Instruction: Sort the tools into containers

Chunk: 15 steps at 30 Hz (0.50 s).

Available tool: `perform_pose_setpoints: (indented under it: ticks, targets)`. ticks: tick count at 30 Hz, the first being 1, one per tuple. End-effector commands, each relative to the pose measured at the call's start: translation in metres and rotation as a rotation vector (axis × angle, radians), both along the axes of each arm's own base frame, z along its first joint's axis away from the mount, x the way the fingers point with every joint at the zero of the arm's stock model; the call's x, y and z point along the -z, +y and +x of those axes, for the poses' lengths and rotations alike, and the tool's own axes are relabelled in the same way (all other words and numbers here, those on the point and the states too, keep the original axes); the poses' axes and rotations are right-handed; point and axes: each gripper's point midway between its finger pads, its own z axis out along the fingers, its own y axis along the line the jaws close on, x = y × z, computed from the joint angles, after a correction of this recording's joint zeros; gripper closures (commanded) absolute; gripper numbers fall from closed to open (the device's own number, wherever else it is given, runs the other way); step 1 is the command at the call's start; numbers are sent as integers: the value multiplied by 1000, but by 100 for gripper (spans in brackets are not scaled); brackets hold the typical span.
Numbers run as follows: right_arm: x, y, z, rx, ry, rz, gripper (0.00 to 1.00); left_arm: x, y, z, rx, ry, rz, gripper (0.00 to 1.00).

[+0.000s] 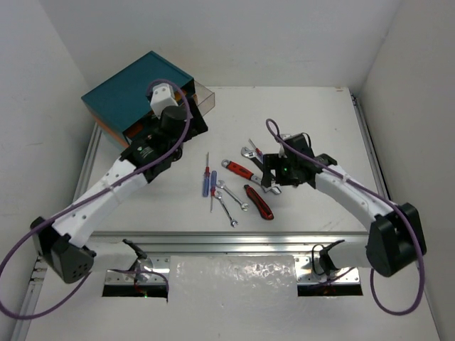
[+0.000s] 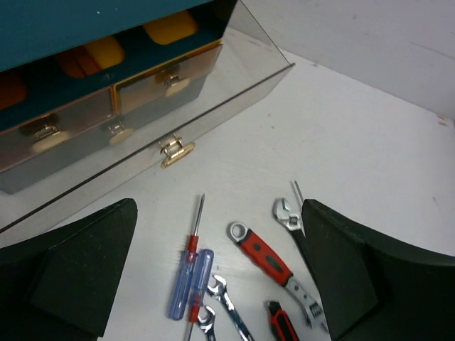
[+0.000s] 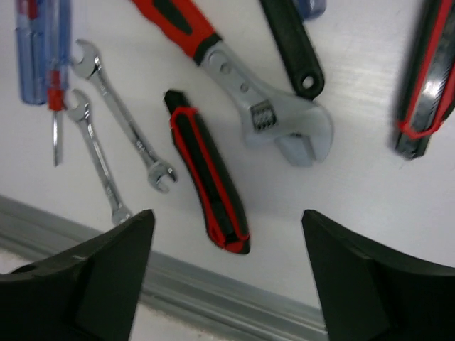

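The tools lie in a cluster mid-table: three blue-and-red screwdrivers (image 1: 207,182) (image 2: 190,278), two silver open-end wrenches (image 1: 231,200) (image 3: 122,114), a red-handled adjustable wrench (image 1: 241,169) (image 2: 264,256) (image 3: 245,92), a black-handled one (image 1: 250,151) (image 3: 291,42) and a red-and-black cutter (image 1: 259,202) (image 3: 210,181). The containers are drawers of a teal-topped cabinet (image 1: 131,92); one long clear drawer (image 2: 220,99) is pulled out, its knob (image 2: 175,150) facing me. My left gripper (image 1: 190,131) (image 2: 217,234) is open and empty in front of that drawer. My right gripper (image 1: 269,183) (image 3: 227,234) hangs open above the cutter's near end.
A second red-and-black cutter (image 3: 426,78) lies at the right of the cluster. A metal rail (image 3: 213,298) (image 1: 234,241) runs along the table's near edge, just below the tools. White walls close in the table's left, back and right sides.
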Motion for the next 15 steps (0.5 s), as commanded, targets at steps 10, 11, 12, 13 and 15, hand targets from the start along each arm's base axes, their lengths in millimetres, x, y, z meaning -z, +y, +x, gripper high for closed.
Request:
perform_pose_setpoints:
  ticks: [10, 11, 12, 13, 15]
  targets:
    - [36, -5, 157, -147, -2, -266, 54, -19, 23, -86, 291, -30, 91, 0]
    - [48, -3, 168, -152, 16, -274, 54, -11, 31, -89, 268, -14, 115, 0]
    - [53, -3, 172, -157, 25, -274, 54, -5, 39, -91, 244, 6, 140, 0]
    - [59, -4, 174, -166, 34, -283, 56, 0, 41, -92, 239, 15, 150, 0]
    - [72, -3, 182, -170, 48, -300, 61, 10, 44, -95, 231, 27, 159, 0]
